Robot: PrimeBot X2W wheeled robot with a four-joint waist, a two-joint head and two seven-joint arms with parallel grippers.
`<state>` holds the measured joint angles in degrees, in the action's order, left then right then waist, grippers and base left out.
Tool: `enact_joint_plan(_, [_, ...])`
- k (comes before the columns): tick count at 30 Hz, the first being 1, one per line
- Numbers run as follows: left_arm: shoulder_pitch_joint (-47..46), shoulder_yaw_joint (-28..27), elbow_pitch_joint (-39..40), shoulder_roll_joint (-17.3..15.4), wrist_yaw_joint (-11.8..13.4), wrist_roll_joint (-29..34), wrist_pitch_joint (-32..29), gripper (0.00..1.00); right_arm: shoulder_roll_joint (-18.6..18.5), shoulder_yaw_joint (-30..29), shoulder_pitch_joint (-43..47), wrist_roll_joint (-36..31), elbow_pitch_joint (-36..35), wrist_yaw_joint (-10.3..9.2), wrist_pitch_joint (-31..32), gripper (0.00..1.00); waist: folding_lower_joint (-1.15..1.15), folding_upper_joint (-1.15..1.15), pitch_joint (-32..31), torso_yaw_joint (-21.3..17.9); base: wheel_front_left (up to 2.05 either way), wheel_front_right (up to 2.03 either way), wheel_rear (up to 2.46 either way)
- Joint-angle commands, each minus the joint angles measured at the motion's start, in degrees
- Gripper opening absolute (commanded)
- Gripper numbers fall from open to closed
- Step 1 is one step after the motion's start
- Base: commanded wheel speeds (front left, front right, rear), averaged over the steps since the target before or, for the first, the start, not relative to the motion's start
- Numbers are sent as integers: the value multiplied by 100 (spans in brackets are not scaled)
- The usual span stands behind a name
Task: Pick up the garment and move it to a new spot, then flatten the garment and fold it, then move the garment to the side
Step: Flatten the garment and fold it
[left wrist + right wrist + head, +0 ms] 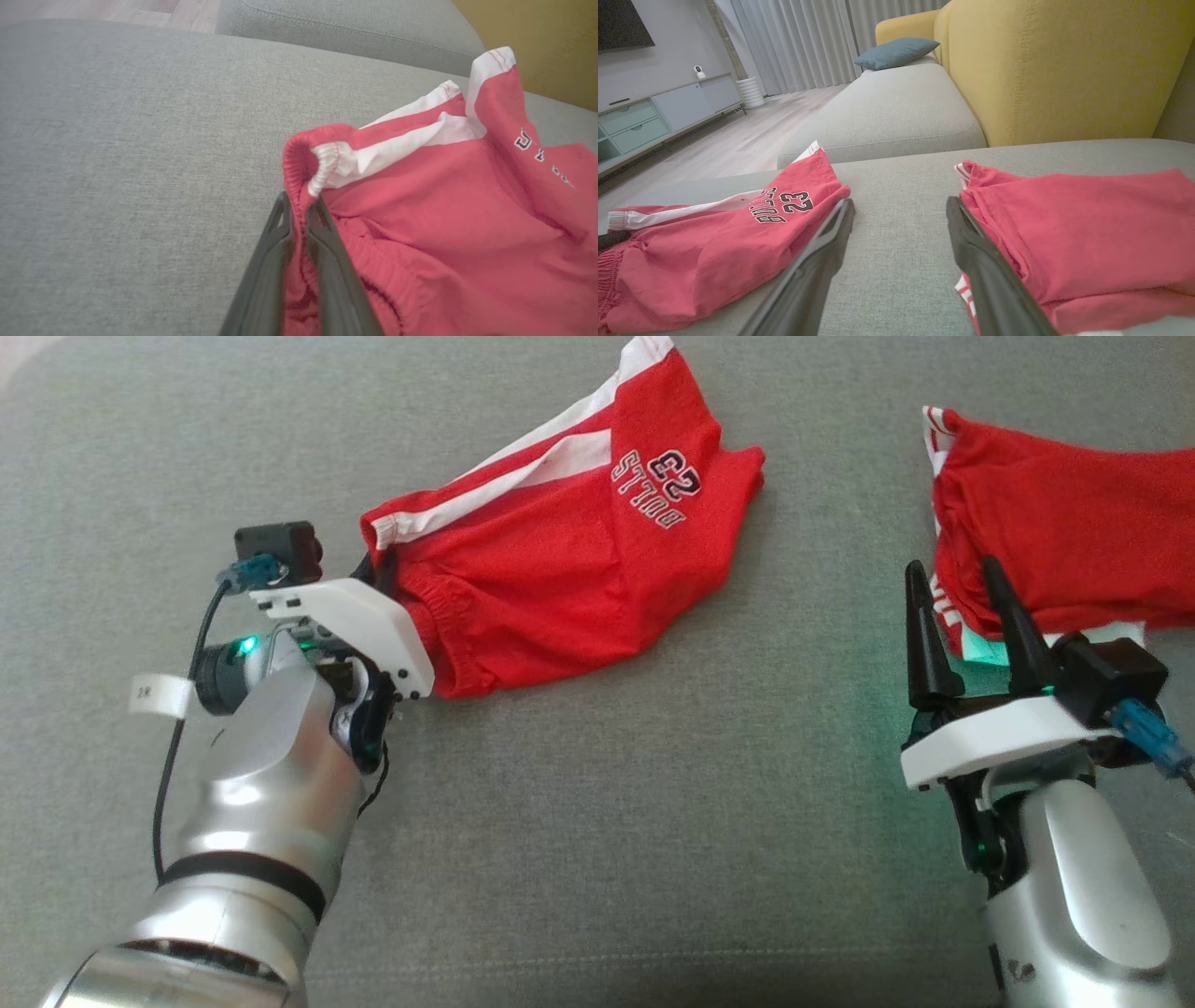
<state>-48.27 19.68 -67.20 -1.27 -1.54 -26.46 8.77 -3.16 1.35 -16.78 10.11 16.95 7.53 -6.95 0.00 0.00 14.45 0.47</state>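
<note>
Left gripper [301, 204] clamped the elastic waistband of the limp red-and-white cotton shorts [560, 551] near the far edge of the grey fabric cushion [653, 821]; soft, floppy stuff, waistband looked the firmest hold. Right gripper [952, 569] gaped, empty.

- The grey sofa seat [653, 859] lies bare along its near edge and out to the far left, leaving broad open room.
- A bare strip runs between the red shorts [560, 551] and the second red garment [1064, 532].
- The yellow backrest [1055, 70] rises beyond the second red garment, closing that side.
</note>
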Motion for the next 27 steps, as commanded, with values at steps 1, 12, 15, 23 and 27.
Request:
enact_joint_plan(1, [-79,-112,84,-165,20,-59,90,0,28,142,28,41,-156,-4,41,100,0,0,-46,53,0,0,0])
enact_joint_plan(12, [95,-107,-205,-163,129,-191,277,100,28,225,76,52,-91,-4,140,100,0,0,-167,193,0,0,0])
enact_joint_plan(15, [162,-155,-103,-163,148,-238,465,100,28,248,95,89,-91,-4,102,100,0,0,-289,239,0,0,0])
enact_joint_plan(23, [900,-414,1656,-326,129,1,619,100,28,342,248,239,-187,-4,-23,100,0,0,-685,421,0,0,0])
enact_joint_plan(27, [1859,-588,3113,-418,116,381,621,100,28,349,404,279,-228,-4,-92,100,0,0,-883,530,0,0,0])
